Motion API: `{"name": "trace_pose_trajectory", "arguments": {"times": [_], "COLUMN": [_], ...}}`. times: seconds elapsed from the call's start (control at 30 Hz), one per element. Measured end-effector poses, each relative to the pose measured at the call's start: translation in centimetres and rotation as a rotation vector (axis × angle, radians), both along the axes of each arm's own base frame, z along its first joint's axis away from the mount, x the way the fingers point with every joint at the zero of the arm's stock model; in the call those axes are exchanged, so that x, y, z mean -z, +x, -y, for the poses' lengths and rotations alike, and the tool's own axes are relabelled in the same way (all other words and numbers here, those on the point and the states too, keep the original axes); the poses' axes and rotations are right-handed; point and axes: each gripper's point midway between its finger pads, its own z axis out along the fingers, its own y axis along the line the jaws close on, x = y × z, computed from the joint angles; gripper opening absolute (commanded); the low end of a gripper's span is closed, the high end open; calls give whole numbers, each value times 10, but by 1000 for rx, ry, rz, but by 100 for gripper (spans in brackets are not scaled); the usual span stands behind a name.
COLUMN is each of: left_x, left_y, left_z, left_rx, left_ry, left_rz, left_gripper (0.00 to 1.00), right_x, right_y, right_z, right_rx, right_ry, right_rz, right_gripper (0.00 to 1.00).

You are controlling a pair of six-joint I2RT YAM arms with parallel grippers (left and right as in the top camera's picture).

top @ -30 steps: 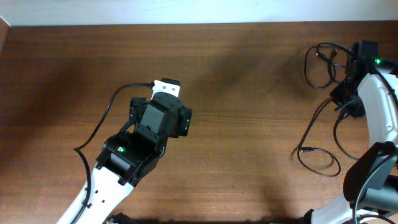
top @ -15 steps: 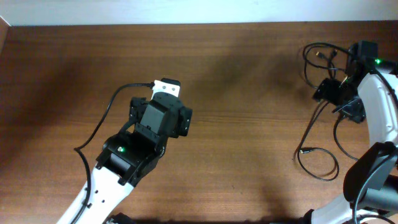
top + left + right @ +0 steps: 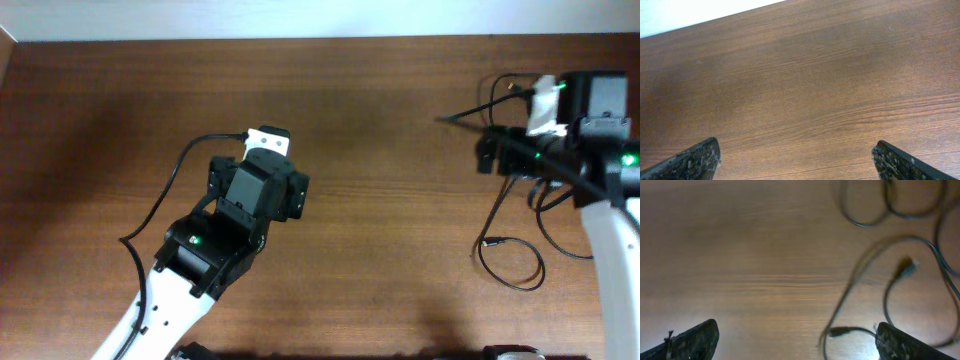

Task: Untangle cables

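The cables [image 3: 512,268] are thin black cords lying in loose loops at the table's right side, with one plug end [image 3: 487,241] pointing left. More loops [image 3: 503,97] lie nearer the far edge. The right wrist view, which is blurred, shows the cables [image 3: 865,275] with two plugs [image 3: 905,269] [image 3: 838,331] on the wood. My right gripper [image 3: 797,341] hovers above them, open and holding nothing; one cord runs under its right fingertip [image 3: 900,342]. My left gripper [image 3: 796,161] is open over bare wood, far from the cables.
The left arm [image 3: 235,215] stretches from the front left towards the table's middle, with its own thicker black lead [image 3: 165,195] curving beside it. The right arm [image 3: 600,190] stands along the right edge. A pale wall borders the far edge [image 3: 300,20].
My right gripper has opened and let go of the cables, then swung left and towards the far edge above them. The loops shifted slightly. The left arm has not moved.
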Motion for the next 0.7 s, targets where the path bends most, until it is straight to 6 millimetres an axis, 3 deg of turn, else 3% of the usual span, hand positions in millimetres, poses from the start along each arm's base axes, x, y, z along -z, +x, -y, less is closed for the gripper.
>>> {"name": "trace_pose_trajectory", "arguments": {"times": [0.1, 0.23, 0.7], "left_x": [0, 0, 0], "left_y": [0, 0, 0], "left_z": [0, 0, 0], "left_rx": [0, 0, 0], "left_ry": [0, 0, 0], "left_rz": [0, 0, 0], "left_gripper": [99, 99, 99], "right_x": [-6, -1, 15], "right_y": [-10, -16, -11], "right_z": [-35, -50, -53], "right_rx": [-123, -177, -185], "right_ry": [-2, -5, -11], "right_rz": [13, -15, -73], "right_gripper": [99, 99, 99]}}
